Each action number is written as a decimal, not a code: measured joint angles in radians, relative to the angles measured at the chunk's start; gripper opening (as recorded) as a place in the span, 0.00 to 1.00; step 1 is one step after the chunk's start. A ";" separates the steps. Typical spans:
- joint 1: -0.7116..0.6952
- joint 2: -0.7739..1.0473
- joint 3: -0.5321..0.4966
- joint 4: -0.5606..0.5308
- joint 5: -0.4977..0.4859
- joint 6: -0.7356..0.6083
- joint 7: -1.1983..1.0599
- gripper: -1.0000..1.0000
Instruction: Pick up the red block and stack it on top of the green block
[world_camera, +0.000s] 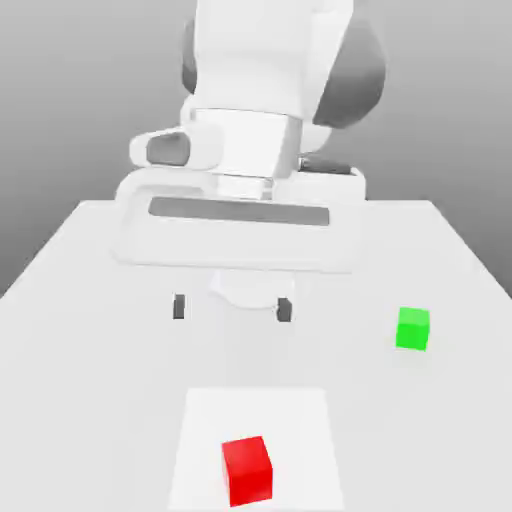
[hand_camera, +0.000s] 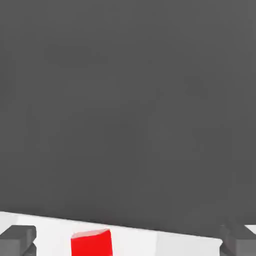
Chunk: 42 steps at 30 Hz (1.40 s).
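the red block (world_camera: 247, 470) sits on the white surface (world_camera: 90, 330), on a brighter white square patch (world_camera: 300, 420), at the near edge of the exterior view. the green block (world_camera: 412, 329) sits farther back and off to the exterior view's right, well apart from the red one. both blocks rest flat and nothing touches them.

the gripper (world_camera: 231, 309) hangs above the surface, out around its near edge, under the big white arm (world_camera: 270, 80). its two dark fingertips (world_camera: 179, 307) point down with a wide gap between them, so the jaws are spread wide and hold nothing. in the hand view the same dark fingertips (hand_camera: 17, 240) show at both sides, and the red block (hand_camera: 91, 243) peeks in between them (more toward one fingertip than the other).

this looks like the very first step: no block has been picked up yet, and the stack is not started.

the next move would need the arm to draw back from the near edge until the jaws are right over the red block, then go down so one fingertip is on each side of it, then squeeze. the jaws should line up with the flat sides of the cube, or it may slip or turn. after that comes the lift and the trip over to the green block.
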 joint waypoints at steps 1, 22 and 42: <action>-0.001 0.035 0.000 -0.008 0.009 0.015 -0.017 0.50; -0.023 0.325 0.028 -0.039 0.086 0.177 -0.130 0.00; 0.334 -0.196 0.356 -0.290 0.411 -0.058 0.867 0.00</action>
